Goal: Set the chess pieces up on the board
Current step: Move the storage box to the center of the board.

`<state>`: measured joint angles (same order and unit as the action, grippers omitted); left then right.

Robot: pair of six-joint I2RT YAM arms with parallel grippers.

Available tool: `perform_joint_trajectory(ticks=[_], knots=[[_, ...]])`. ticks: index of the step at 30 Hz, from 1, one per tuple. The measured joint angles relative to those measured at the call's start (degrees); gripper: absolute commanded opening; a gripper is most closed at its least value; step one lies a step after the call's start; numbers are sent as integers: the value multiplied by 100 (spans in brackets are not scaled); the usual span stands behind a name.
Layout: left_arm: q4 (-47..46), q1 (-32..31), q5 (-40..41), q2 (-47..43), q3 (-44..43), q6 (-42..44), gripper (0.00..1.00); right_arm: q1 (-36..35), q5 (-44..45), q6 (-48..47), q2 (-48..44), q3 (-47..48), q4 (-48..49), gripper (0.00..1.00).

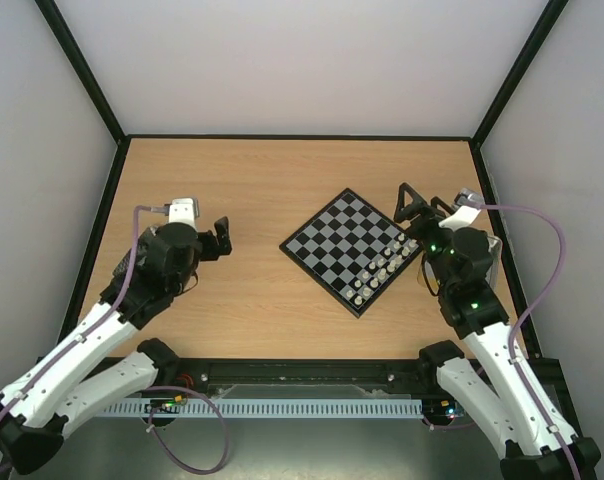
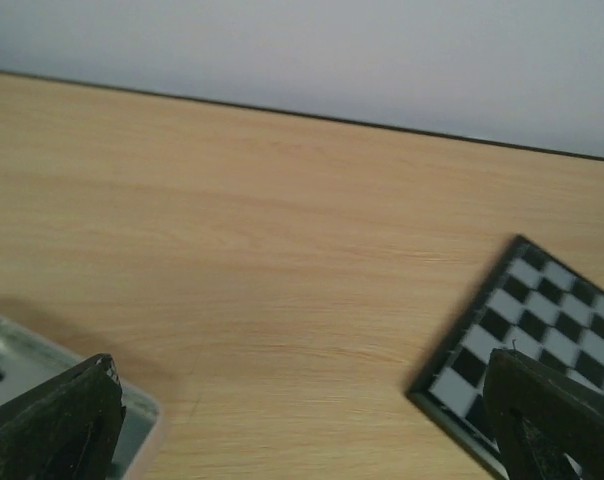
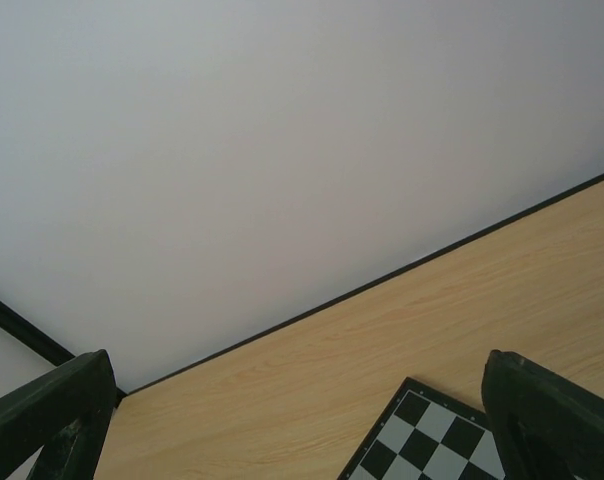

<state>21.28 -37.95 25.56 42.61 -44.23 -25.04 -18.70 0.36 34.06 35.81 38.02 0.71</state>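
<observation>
The board [image 1: 332, 240] lies turned like a diamond at the table's middle right. Several white chess pieces [image 1: 380, 270] stand in two rows along its near right edge; I see no black chess pieces on it. My left gripper [image 1: 220, 238] hovers open to the left of the board, apart from it, with nothing between its fingers [image 2: 52, 420]. In the left wrist view a corner of the board [image 2: 542, 320] shows at the right. My right gripper [image 1: 412, 203] is open above the board's right corner, empty. The right wrist view shows the board's tip [image 3: 432, 445] below.
A shiny metal tray [image 2: 12, 365] sits at the lower left of the left wrist view, under the left arm, with a small dark shape in it. A pale tray edge [image 1: 495, 250] shows beside the right arm. Black-framed walls enclose the wooden table [image 1: 282, 180].
</observation>
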Motion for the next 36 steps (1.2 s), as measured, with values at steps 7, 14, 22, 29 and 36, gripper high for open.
perform_joint_trajectory(ticks=[7, 14, 22, 29, 36], knots=[[457, 1891, -750, 592, -13, -490, 99, 0, -188, 105, 157, -227, 232, 98], [1211, 4262, -1480, 935, 96, -1067, 99, 0, -393, 138, 437, -402, 520, 98], [1587, 5101, -1766, 1257, 271, -1781, 99, 0, -529, 140, 726, -476, 743, 98], [1231, 5525, -2736, 1958, 1169, -2094, 97, 0, -544, 155, 863, -476, 780, 98], [804, 5528, -3464, 2094, 1360, -2208, 78, 0, -546, 155, 1036, -516, 901, 98]])
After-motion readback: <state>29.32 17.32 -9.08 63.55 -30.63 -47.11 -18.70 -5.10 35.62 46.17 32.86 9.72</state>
